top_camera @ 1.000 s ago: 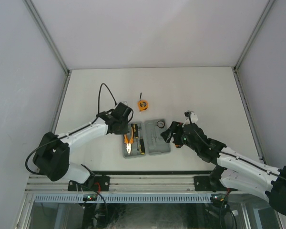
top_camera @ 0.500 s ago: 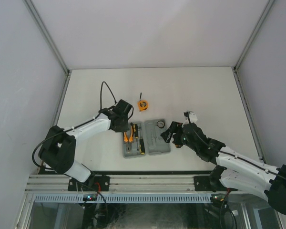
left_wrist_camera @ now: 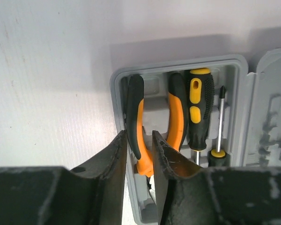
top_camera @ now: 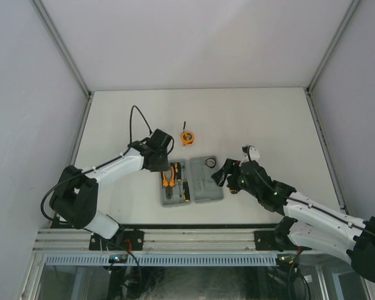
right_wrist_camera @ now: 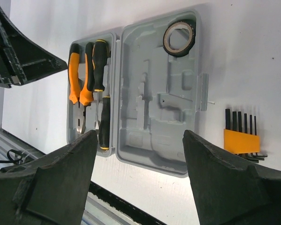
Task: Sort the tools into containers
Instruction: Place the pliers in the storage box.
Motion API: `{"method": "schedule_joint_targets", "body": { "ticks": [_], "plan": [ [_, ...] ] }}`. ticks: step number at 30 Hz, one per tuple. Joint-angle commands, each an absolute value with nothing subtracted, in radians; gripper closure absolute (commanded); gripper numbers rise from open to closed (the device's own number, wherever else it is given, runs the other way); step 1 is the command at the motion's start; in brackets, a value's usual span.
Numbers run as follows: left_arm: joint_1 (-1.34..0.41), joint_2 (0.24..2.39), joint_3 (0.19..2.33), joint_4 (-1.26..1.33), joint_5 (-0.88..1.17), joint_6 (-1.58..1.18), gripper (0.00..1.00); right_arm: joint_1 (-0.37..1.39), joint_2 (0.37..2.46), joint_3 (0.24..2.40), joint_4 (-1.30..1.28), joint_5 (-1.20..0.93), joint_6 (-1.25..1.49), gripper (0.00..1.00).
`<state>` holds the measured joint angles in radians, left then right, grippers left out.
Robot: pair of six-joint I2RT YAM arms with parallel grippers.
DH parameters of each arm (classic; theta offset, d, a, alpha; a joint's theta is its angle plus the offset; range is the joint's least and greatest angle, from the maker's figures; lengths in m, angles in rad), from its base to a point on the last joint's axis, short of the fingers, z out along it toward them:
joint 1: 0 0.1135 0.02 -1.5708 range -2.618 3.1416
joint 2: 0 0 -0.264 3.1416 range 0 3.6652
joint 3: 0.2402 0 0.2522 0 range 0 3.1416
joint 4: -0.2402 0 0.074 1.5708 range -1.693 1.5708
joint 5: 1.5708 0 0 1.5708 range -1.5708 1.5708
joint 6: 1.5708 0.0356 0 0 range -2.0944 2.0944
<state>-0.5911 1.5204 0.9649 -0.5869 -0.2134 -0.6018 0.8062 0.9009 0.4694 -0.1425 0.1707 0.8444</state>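
Observation:
The grey tool case lies open in front of the arms. The orange-handled pliers and two black-and-yellow screwdrivers lie in its left half. The small dark ring sits in the far corner of the right half. My left gripper is slightly open and empty, just above the pliers, over the case's left rim. My right gripper is wide open and empty, above the case's right half. The hex key set lies on the table right of the case. The tape measure lies beyond the case.
A black cable loops up from the left arm over the table. White walls with metal corner posts close in the table on three sides. The metal rail with the arm bases runs along the near edge.
The pliers have stayed in about the same place in the case's left half. The right arm has barely moved.

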Motion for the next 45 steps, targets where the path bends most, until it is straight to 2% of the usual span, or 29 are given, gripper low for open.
{"method": "schedule_joint_targets", "body": {
  "ticks": [1,8,17,22,33,45],
  "plan": [
    [-0.577,1.436,1.036,-0.556,-0.208,-0.587,0.67,0.798,0.874,0.472,-0.146,0.169,0.845,0.27],
    [-0.566,1.339,0.997,-0.516,-0.189,-0.561,0.64,0.796,0.861,0.472,-0.155,0.176,0.85,0.29],
    [-0.564,1.112,0.821,-0.377,-0.182,-0.561,0.6,0.798,0.876,0.497,-0.139,0.19,0.832,0.31],
    [-0.559,1.039,0.741,-0.345,-0.206,-0.573,0.59,0.81,0.941,0.548,-0.134,0.191,0.822,0.35],
    [-0.499,0.943,0.545,-0.262,-0.18,-0.641,0.6,0.905,1.3,0.81,-0.096,0.168,0.786,0.41],
    [-0.491,0.716,0.324,-0.273,-0.218,-0.79,0.61,0.986,1.683,1.142,-0.178,0.155,0.783,0.43]
  ]
}}
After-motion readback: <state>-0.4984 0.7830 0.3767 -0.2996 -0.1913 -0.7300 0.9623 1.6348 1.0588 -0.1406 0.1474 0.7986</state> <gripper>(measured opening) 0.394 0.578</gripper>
